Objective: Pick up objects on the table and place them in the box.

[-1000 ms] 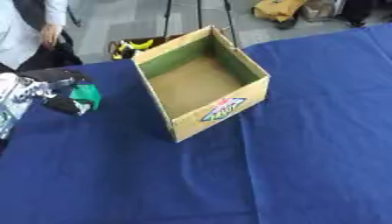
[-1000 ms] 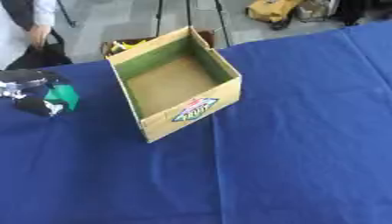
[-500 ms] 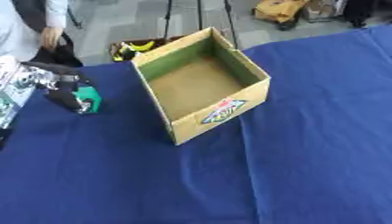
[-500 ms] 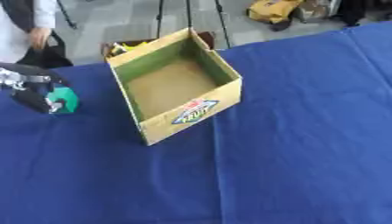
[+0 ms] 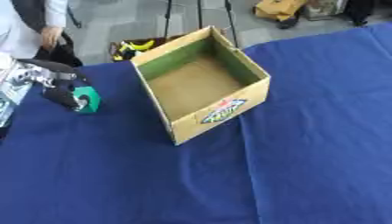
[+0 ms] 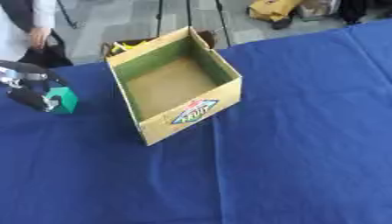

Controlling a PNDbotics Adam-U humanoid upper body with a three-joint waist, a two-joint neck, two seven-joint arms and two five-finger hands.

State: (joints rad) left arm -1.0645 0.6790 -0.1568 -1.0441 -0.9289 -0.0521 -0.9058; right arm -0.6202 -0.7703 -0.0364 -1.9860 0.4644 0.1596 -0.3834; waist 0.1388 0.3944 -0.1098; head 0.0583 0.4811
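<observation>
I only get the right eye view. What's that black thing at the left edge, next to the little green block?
Observer: It is the robot's left hand. The left eye view shows the silver forearm behind it, coming in from the left.
Operator: Is it holding the block?
Observer: It seems so. The left eye view shows dark fingers curled against the green block, left of the box.
Operator: Is there another hand?
Observer: No right hand shows in either view.

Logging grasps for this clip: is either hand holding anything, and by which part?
The left hand has its fingers curled round the green block, at its left side. The right hand is out of view.
</observation>
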